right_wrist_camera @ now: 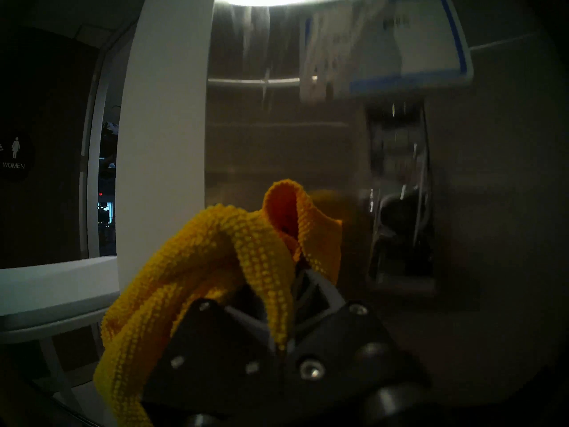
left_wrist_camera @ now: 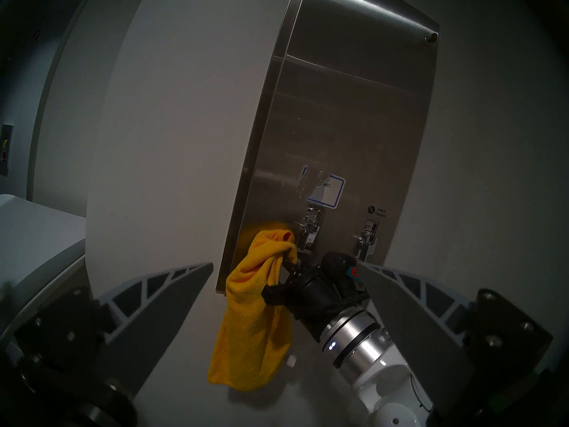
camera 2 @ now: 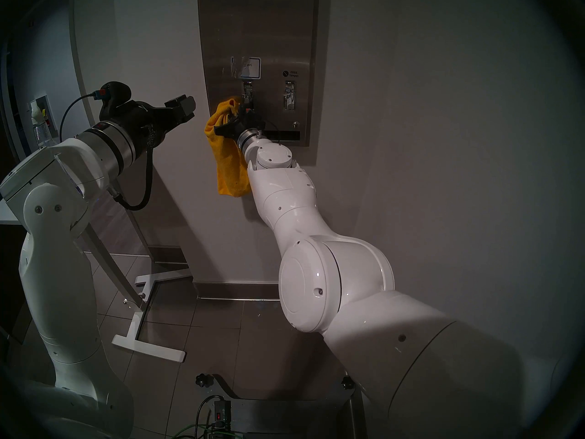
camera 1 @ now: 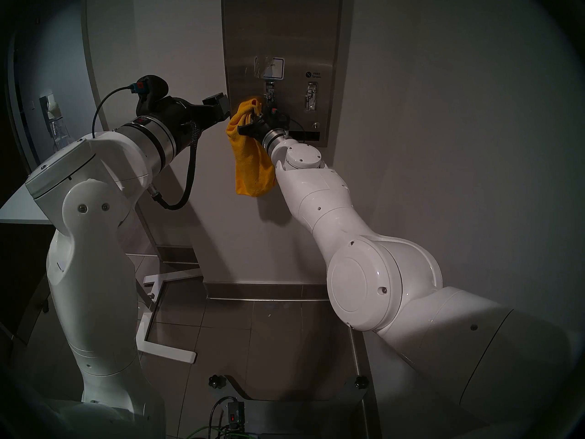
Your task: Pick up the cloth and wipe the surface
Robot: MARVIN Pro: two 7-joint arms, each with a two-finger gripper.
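The right gripper (camera 1: 253, 116) pinches the cloth (camera 1: 250, 153), whose bunched top meets the steel dispenser front (left_wrist_camera: 323, 133) just ahead of its fingertips; the left gripper (left_wrist_camera: 283, 278) hangs spread, empty. The coin knob (left_wrist_camera: 311, 232) beside those fingertips could snag the folds and tug the cloth loose

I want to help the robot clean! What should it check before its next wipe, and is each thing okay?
1. Right gripper shut on the yellow cloth: ok.
2. Cloth bunch up against the steel dispenser front: looks so, cannot tell for sure.
3. Cloth clear of the left knob: not ok, it sits right beside it.
4. Left gripper open and apart from the cloth: ok.
5. Cloth's hanging tail free of the right arm: ok, it hangs clear of it.
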